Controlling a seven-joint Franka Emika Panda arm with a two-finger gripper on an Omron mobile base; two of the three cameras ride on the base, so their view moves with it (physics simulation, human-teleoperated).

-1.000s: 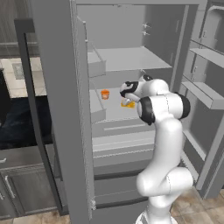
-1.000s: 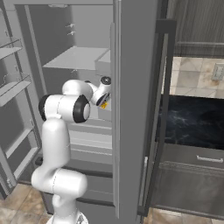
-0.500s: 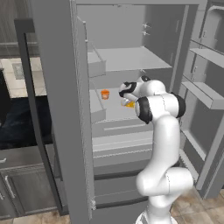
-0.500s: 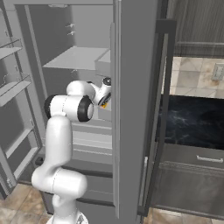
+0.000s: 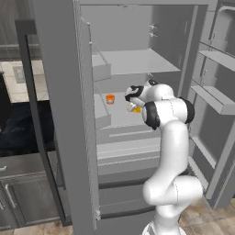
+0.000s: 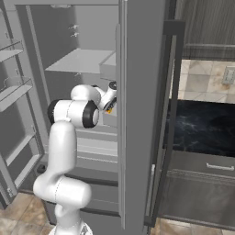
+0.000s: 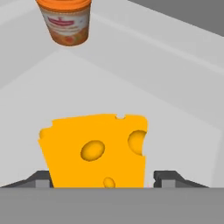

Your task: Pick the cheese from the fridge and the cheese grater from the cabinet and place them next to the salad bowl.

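The cheese [image 7: 94,148], a yellow-orange wedge with holes, lies on a middle shelf of the open fridge [image 5: 133,62]. In the hand view it sits between my two finger tips [image 7: 41,177], which stand wide on either side of it. My gripper [image 5: 131,102] is open and reaches into the fridge with the cheese [image 5: 137,109] right at its tips. From the right, the gripper [image 6: 111,97] and a sliver of cheese [image 6: 109,108] show beside the door edge. The cheese grater and salad bowl are out of view.
A small cup [image 5: 110,99] with an orange rim stands on the same shelf just beyond the cheese [image 7: 65,22]. The open fridge door [image 5: 64,114] stands close on the left, and door racks [image 5: 215,98] on the right. A dark counter [image 6: 202,126] lies beside the fridge.
The hand has pushed a little deeper and lower into the fridge, toward the cheese. The cup and cheese have stayed put.
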